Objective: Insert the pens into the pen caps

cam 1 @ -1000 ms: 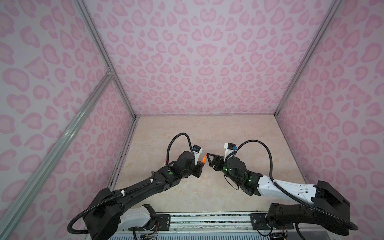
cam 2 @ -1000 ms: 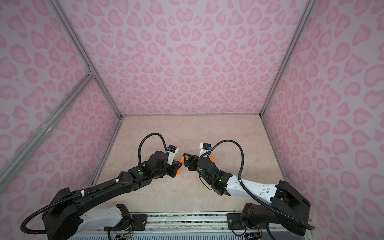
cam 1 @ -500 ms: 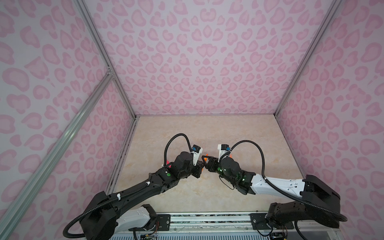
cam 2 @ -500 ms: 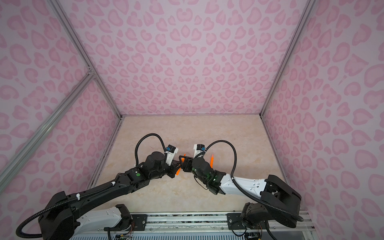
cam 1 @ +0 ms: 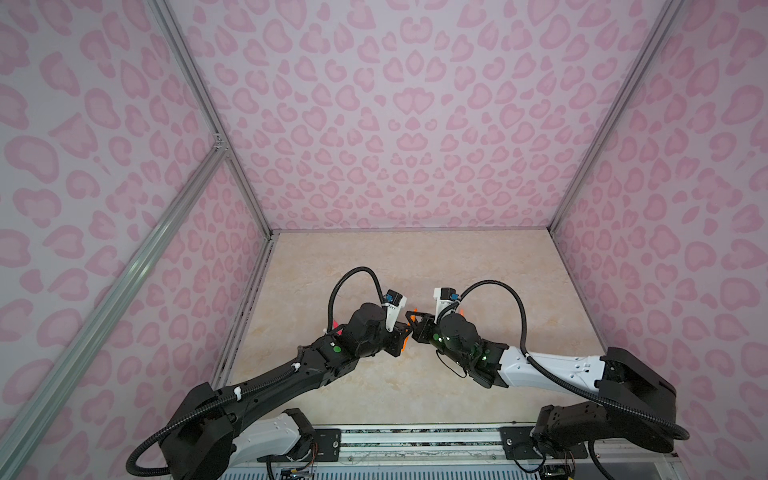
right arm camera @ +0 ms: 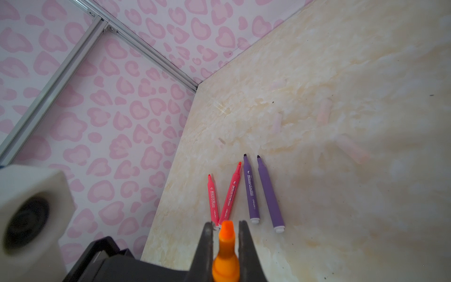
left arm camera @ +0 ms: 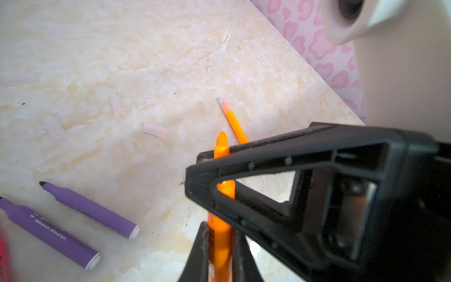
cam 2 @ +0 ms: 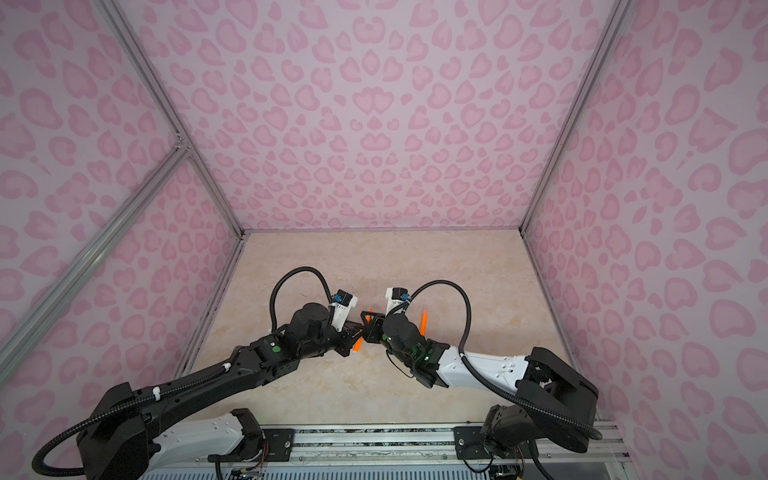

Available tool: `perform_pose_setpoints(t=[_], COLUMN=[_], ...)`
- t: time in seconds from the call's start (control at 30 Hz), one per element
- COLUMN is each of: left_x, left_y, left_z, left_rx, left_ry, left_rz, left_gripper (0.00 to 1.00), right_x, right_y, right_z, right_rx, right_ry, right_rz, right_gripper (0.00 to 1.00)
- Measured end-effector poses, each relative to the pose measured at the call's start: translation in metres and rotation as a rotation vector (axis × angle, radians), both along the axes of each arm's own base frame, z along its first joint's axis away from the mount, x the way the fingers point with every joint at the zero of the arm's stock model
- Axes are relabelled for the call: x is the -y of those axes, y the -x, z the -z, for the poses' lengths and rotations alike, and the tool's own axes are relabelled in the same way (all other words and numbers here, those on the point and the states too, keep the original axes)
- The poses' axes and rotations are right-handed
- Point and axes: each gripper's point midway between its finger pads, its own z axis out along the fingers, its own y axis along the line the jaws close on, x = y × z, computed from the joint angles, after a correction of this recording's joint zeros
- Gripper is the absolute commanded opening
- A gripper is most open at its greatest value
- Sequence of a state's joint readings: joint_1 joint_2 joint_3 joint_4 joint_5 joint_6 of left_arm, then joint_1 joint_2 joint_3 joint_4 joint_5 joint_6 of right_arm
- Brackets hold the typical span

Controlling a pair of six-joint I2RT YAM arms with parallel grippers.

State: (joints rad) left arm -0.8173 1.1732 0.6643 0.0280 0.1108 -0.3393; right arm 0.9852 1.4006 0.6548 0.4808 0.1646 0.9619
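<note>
The right tool (right arm camera: 225,228), spread apart a second ago, has moved in and now clenches the orange pen (left arm camera: 221,149) just behind its tip; the left tool (left arm camera: 219,234) grasps the same pen lower on the barrel. Judged a regrasp: the pen is aloft and uncapped, with the clear pen caps (left arm camera: 116,107) lying on the counter (left arm camera: 170,61) ahead of both tools.

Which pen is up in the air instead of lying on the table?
One orange pen, pinched by both the left claw and right claw. The other orange pen, two purple pens and two pink pens all lie flat on the table.
</note>
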Motion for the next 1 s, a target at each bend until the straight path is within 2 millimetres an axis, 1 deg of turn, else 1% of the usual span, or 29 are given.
perform_pose_setpoints(t=[0.03,0.1,0.23,0.33,0.4,0.57,0.6,0.67,0.77,0.8,0.87,0.93,1.0], left_x=[0.000,0.001,0.002,0.003,0.003,0.002,0.003,0.002,0.001,0.000,-0.003,-0.008,-0.020], left_y=[0.000,0.000,0.001,0.002,0.002,0.002,0.003,0.002,0.002,0.001,-0.002,-0.008,-0.020], left_z=[0.000,0.002,0.005,0.006,0.006,0.006,0.006,0.005,0.005,0.006,0.006,0.007,0.008], left_rx=[0.000,-0.004,-0.015,-0.019,-0.019,-0.021,-0.021,-0.017,-0.016,-0.017,-0.009,-0.008,-0.017], left_ry=[-0.001,-0.002,-0.007,-0.008,-0.008,-0.008,-0.008,-0.008,-0.011,-0.015,-0.022,-0.026,-0.027], left_rz=[0.001,0.002,0.012,0.014,0.014,0.017,0.018,0.018,0.012,0.007,-0.017,-0.047,-0.112], left_gripper=[0.19,0.22,0.26,0.26,0.24,0.11,0.09,0.04,0.04,0.04,0.04,0.04,0.04], right_x=[0.000,0.000,-0.004,-0.005,-0.005,-0.006,-0.007,-0.007,-0.006,-0.006,-0.002,0.005,0.012], right_y=[0.000,0.001,0.006,0.008,0.009,0.009,0.009,0.009,0.008,0.008,0.009,0.008,0.005], right_z=[0.000,0.000,-0.005,-0.007,-0.007,-0.007,-0.007,-0.008,-0.009,-0.010,-0.015,-0.019,-0.023], right_rx=[-0.002,-0.002,0.005,0.009,0.012,0.014,0.014,0.018,0.025,0.029,0.039,0.049,0.065], right_ry=[-0.001,0.000,-0.012,-0.015,-0.013,-0.010,-0.009,-0.004,0.000,0.004,0.012,0.025,0.033], right_rz=[0.000,-0.001,-0.016,-0.020,-0.012,-0.011,-0.010,-0.010,0.000,0.000,0.004,0.029,0.062], right_gripper=[0.04,0.03,0.02,0.01,0.01,0.02,0.06,0.23,0.46,0.51,0.58,0.62,0.68])
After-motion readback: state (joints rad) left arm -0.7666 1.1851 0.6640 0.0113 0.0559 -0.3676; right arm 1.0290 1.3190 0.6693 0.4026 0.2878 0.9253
